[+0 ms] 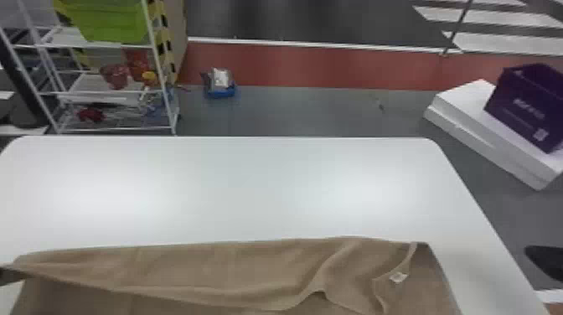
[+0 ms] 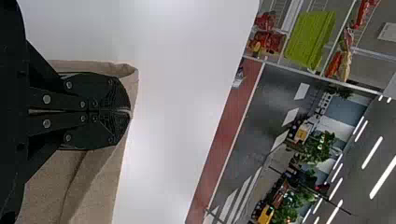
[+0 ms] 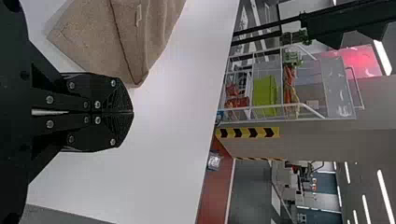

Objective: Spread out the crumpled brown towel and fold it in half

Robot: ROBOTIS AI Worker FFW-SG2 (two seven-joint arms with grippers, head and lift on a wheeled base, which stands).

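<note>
White desk (image 1: pixel 251 184) crosses the head view, with a rack (image 1: pixel 161 83) at upper left; the brown towel (image 1: pixel 234 268), partly folded, lies along the bottom, left end effector (image 1: pixel 9 274) lower left, right end effector (image 1: pixel 530 253) lower right. Left wrist view: fingertips clamped on the towel. Right wrist view: fingertips together near the towel

Flat black fingers (image 2: pixel 98 86) carry round silver screws (image 2: pixel 46 99).
</note>
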